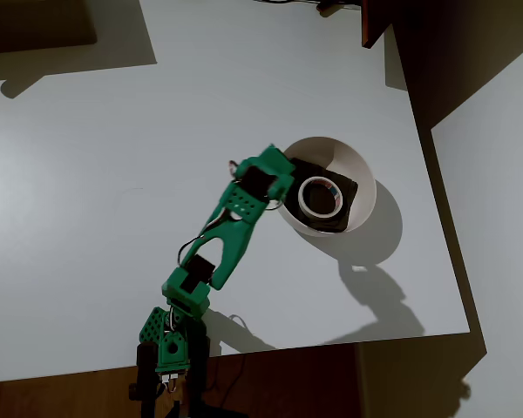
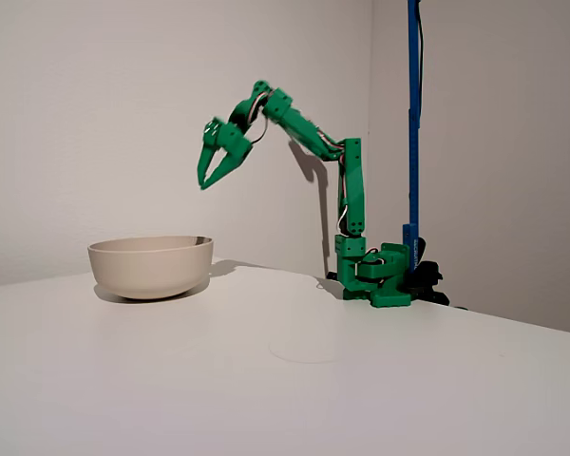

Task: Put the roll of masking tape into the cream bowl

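Tape (image 1: 321, 197) lies flat inside the bowl (image 1: 359, 174), hole up, resting on the dark squarish patch (image 1: 349, 193) at the bottom. Red-blue marks show on its inner core. It sits a little toward the arm's side of the bowl's middle, not touching the wall as far as the overhead view tells.

Gripper (image 2: 209, 178) hangs well above the bowl (image 2: 152, 265) in the fixed view, fingers pointing down, roughly over the right part of the rim. Jaws are shut with nothing between them; the tips meet, so there is no gap. In the overhead view the wrist hides the fingers, so that view cannot confirm it.

Judgement: the tape's place fits a release from above. It has landed flat rather than on edge, which keeps it from rolling, and the patch may have damped any bounce. The empty gripper high over the rim suggests the placing step is done and the task is met.

Arm (image 2: 351, 195) is bent at the elbow with its base (image 2: 380, 275) well apart from the bowl, on the white table (image 1: 113, 174). Height gives clearance, so a retreat toward the base should not catch the thin wall. Main risk left: a low sweep nudging the light bowl.
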Robot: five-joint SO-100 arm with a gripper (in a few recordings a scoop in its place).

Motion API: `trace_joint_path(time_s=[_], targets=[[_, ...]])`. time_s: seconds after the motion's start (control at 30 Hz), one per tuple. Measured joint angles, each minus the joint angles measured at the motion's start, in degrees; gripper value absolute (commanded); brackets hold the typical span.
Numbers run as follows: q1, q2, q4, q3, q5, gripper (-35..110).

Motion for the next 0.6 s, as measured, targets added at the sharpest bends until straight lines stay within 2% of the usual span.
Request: trace_joint_path(time_s=[0.23, 0.6], targets=[[-12.13, 15.91, 7.29, 3.6, -2.81, -8], [-29.62, 45.26, 0.97, 38.58, -7.82, -8]])
